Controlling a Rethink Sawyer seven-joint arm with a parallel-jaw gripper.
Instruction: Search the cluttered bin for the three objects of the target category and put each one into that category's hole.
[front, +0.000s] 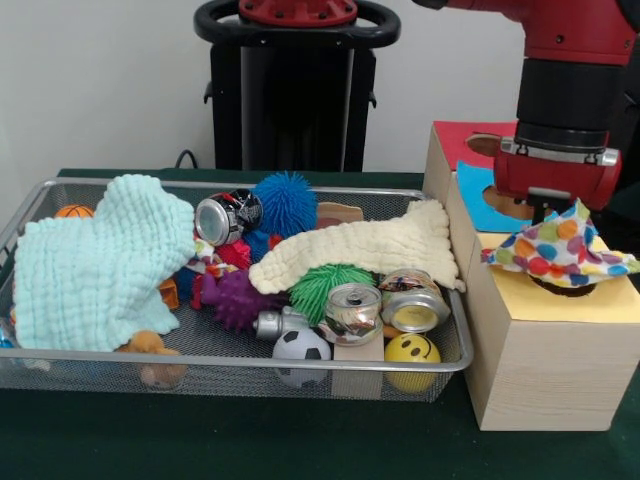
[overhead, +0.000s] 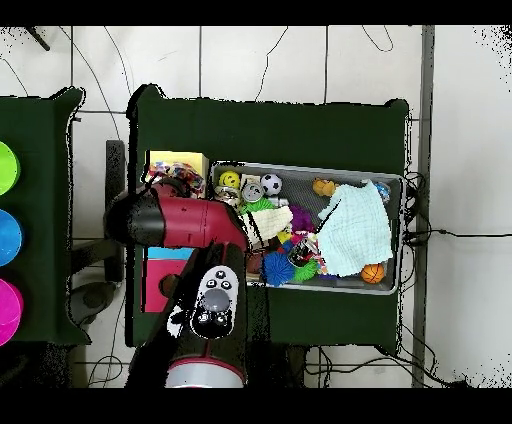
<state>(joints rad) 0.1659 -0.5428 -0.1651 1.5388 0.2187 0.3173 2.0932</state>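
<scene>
A white cloth with coloured dots (front: 560, 250) hangs from my gripper over the hole (front: 565, 288) of the pale wood box with a yellow face (front: 540, 345); only a dark sliver of the hole shows beneath it. My gripper (front: 553, 222) hangs straight above the cloth, its tip hidden behind the fabric. In the overhead view the cloth (overhead: 176, 178) is held over the yellow box (overhead: 182, 160), and the arm covers the gripper. The wire mesh bin (front: 250, 360) stands left of the boxes. A bit of white fabric with red and orange marks (front: 207, 264) shows under the clutter.
The bin holds a mint-green knit cloth (front: 95, 260), a cream knit cloth (front: 365, 250), cans (front: 412, 302), spiky balls (front: 285, 203), a soccer ball (front: 301, 347) and a smiley ball (front: 412, 350). The blue-faced box (front: 482, 200) and red-faced box (front: 462, 140) stand behind the yellow one.
</scene>
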